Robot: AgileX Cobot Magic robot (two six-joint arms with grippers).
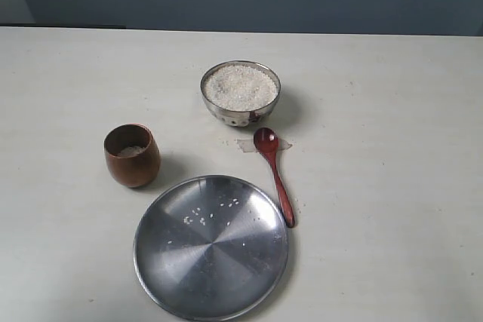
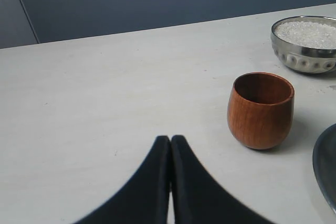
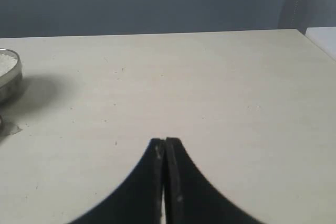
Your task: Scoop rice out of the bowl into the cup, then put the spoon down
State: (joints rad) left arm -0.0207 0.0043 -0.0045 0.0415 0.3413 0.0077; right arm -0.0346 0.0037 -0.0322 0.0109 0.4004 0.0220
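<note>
From the outside camera, a pale surface (image 1: pixel 377 186) carries four things. A steel bowl (image 1: pixel 226 115) stands toward the far side, filled nearly to the rim with white rice (image 1: pixel 240 87). The wooden spoon (image 1: pixel 275 175) lies flat on the surface just in front of the bowl. Its round end is close to the bowl's base, and its handle runs toward the near side, ending just beside the rim of a large flat steel plate (image 1: pixel 219 269). A few loose grains lie on the plate and on the surface near the spoon's round end. The brown wooden cup (image 1: pixel 132 156) stands upright to the left of the plate and apart from the bowl, with a little rice in its bottom.

In the left wrist view, the left gripper (image 2: pixel 170 139) has its two dark fingers pressed together with nothing between them, and it sits over bare surface. The cup (image 2: pixel 261 109) stands near it, the bowl (image 2: pixel 304 59) of rice (image 2: pixel 310 32) is beyond the cup, and a slice of the plate (image 2: pixel 326 166) shows at the edge.

In the right wrist view, the right gripper (image 3: pixel 165 141) is likewise pressed together and holds nothing, over bare surface. Only an edge of the bowl (image 3: pixel 11 82) shows, well off to one side.
</note>
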